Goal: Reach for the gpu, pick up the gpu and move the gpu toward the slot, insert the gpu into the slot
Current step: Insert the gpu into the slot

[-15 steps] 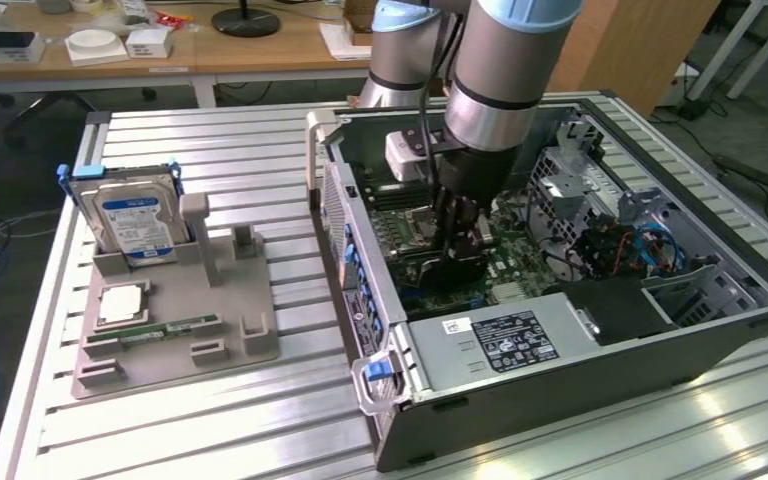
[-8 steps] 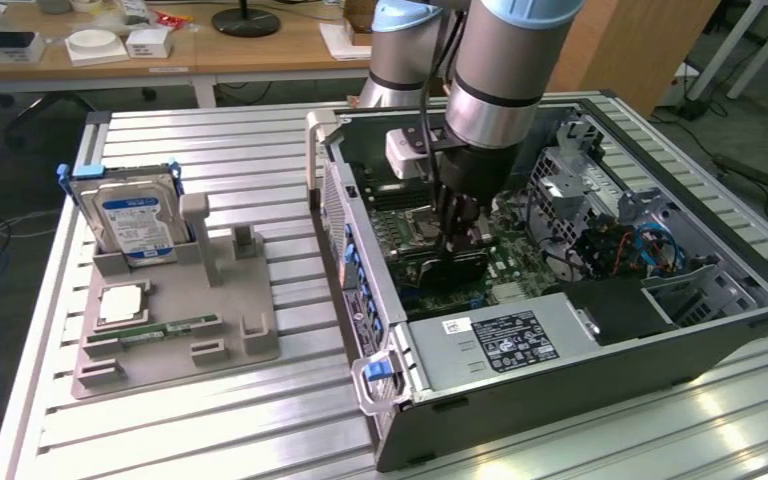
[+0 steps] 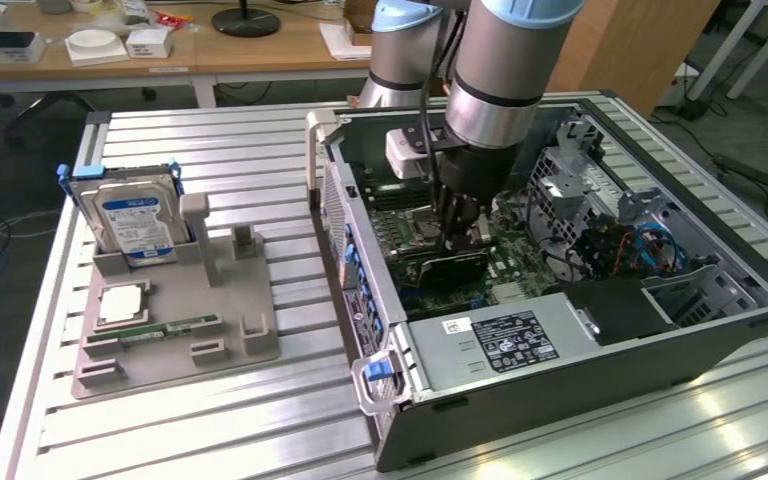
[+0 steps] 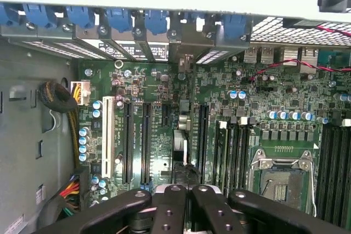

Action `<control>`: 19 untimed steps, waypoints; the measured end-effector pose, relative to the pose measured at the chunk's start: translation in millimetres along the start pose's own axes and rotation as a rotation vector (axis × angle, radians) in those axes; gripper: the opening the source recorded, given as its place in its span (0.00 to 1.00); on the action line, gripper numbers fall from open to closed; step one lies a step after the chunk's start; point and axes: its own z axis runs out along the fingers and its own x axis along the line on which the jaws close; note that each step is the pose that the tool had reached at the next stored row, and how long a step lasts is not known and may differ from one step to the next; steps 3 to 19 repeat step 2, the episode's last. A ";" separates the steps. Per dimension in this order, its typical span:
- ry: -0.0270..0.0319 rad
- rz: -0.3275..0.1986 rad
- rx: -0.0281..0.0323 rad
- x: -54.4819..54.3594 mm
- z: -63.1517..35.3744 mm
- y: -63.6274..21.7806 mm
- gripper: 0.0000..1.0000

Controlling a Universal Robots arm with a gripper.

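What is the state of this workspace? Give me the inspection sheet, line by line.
Surface: slatted aluminium table, carrying an open PC case on its side.
Job's things: the gpu stands edge-on over the green motherboard, among its long connector strips; its own slot is hidden beneath it.
Clutter: grey fixture holding a hard drive and a memory stick.
Grippers: gripper is inside the case, apparently shut on the gpu's top edge.
Cables: red and blue cables in the case, and a coloured wire bundle at the board's edge.
Surroundings: wooden desk behind the table.
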 end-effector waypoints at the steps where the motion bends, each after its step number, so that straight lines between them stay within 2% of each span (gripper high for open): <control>1: 0.0000 0.000 0.0000 0.0 0.0 0.0 0.10; 19: 0.0000 0.000 0.0000 0.0 0.0 0.0 0.10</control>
